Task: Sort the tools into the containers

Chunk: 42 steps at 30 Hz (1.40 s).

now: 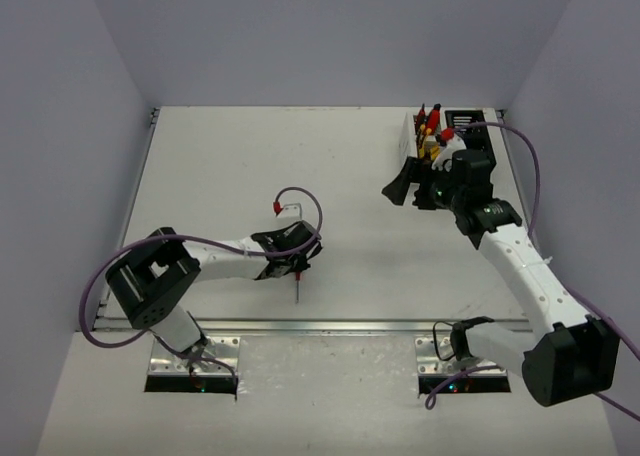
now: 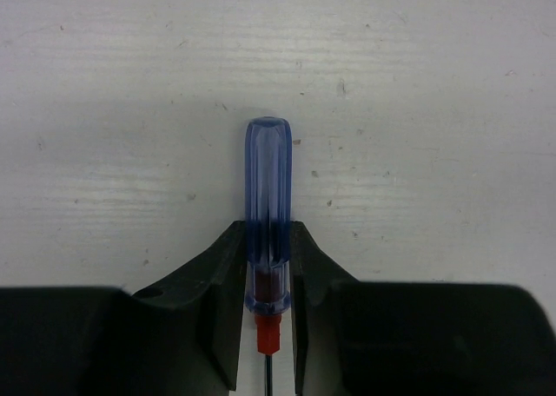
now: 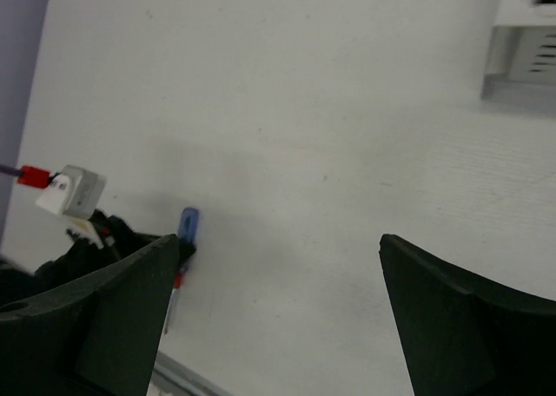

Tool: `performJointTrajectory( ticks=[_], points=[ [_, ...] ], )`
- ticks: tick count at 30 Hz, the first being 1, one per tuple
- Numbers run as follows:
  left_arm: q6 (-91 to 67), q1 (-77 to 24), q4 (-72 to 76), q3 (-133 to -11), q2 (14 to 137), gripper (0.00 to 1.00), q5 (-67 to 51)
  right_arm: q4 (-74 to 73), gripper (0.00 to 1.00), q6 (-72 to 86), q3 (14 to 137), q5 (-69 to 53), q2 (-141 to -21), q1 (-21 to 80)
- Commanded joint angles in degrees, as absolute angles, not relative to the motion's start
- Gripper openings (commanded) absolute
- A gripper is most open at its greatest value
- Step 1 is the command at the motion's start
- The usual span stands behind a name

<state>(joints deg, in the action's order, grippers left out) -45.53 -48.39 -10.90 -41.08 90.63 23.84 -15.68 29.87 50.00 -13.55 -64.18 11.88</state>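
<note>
Top view: the left gripper (image 1: 292, 260) is clamped on a thin screwdriver (image 1: 298, 288) just off the near edge of the table (image 1: 220, 166), left of middle. Its shaft points at the near edge. I cannot tell whether it is lifted or resting on the surface. The white bin (image 1: 411, 141) and black bin (image 1: 478, 128) sit side by side in the far right corner. The white one already holds red and yellow tools (image 1: 431, 126). The right gripper (image 1: 401, 189) hangs just in front of the bins, spread wide and carrying nothing.

Left wrist: the fingers (image 2: 217, 292) pinch the lower end of the clear blue handle (image 2: 268, 196), just above the red collar (image 2: 269, 333). Most of the handle sticks out past the tips.

Handling judgement: the tool is light and rigid. The smooth plastic handle is likely slippery, and the pinch is narrow, so it could pivot. A hold nearer mid-handle would be steadier. The bare shaft is too thin to grip.

Right wrist: the right gripper (image 3: 278, 244) is wide open and empty. The same screwdriver (image 3: 187, 223) is small in the distance near the near edge. A corner of a pale slotted bin (image 3: 521, 62) shows at upper right, probably the white one.
</note>
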Motion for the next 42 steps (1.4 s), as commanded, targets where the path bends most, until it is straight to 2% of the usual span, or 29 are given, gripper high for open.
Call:
performJointTrajectory(
  ticks=[1, 3, 5, 11, 18, 24, 28, 29, 30, 31, 32, 33, 39, 42],
  points=[
    [-42.48, -50.19, -15.65, -39.73, 92.55, 0.0, 23.64, -5.45, 0.99, 35.68, 43.6, -28.91, -64.16, 12.04],
    [-39.53, -52.74, -9.68, -37.64, 87.12, 0.0, 23.2, 4.36, 0.99, 42.82, 39.07, -39.04, -67.78, 13.03],
    [-37.76, -54.43, -2.05, -34.97, 82.38, 0.0, 22.41, 10.31, 0.97, 46.67, 36.8, -39.98, -69.49, 16.5],
    [-33.38, -57.16, 23.69, -23.73, 67.23, 0.0, 18.6, 18.91, 0.87, 57.57, 34.51, -28.76, -75.01, 29.53],
    [-28.56, -57.57, 34.9, -20.21, 62.84, 0.0, 14.44, 17.53, 0.74, 57.63, 39.16, -24.42, -79.05, 36.03],
    [-28.53, -57.57, 39.47, -18.61, 61.44, 0.0, 14.2, 17.39, 0.41, 57.33, 40.04, -23.13, -80.24, 38.7],
    [-28.84, -57.57, 39.98, -18.92, 61.68, 0.0, 14.18, 17.27, 0.02, 57.39, 39.72, -22.62, -80.18, 38.86],
    [-29.0, -57.57, 38.44, -19.61, 61.95, 0.05, 15.2, 16.35, 0.0, 57.1, 39.85, -22.21, -79.91, 38.85],
    [-29.26, -57.57, 36.34, -20.52, 62.24, 0.15, 16.52, 15.28, 0.0, 56.65, 40.08, -21.61, -79.54, 38.86],
    [-29.97, -57.57, 32.16, -22.38, 62.37, 0.52, 18.77, 14.31, 0.0, 55.56, 40.78, -20.07, -78.77, 38.92],
    [-30.51, -57.57, 28.03, -24.29, 62.61, 0.79, 20.98, 11.04, 0.0, 54.01, 41.7, -18.0, -78.04, 38.77],
    [-31.05, -57.57, 23.75, -26.28, 62.84, 0.99, 23.1, 7.27, 0.0, 52.12, 42.84, -15.46, -77.34, 38.51],
    [-37.94, -57.57, -5.04, -37.77, 60.56, 1.0, 31.69, -11.51, 0.0, 36.04, 54.91, 6.43, -72.06, 30.25],
    [-39.1, -57.57, -21.77, -43.98, 59.27, 1.0, 31.73, -14.75, 0.0, 29.22, 59.63, 23.87, -69.59, 22.38]
  ],
)
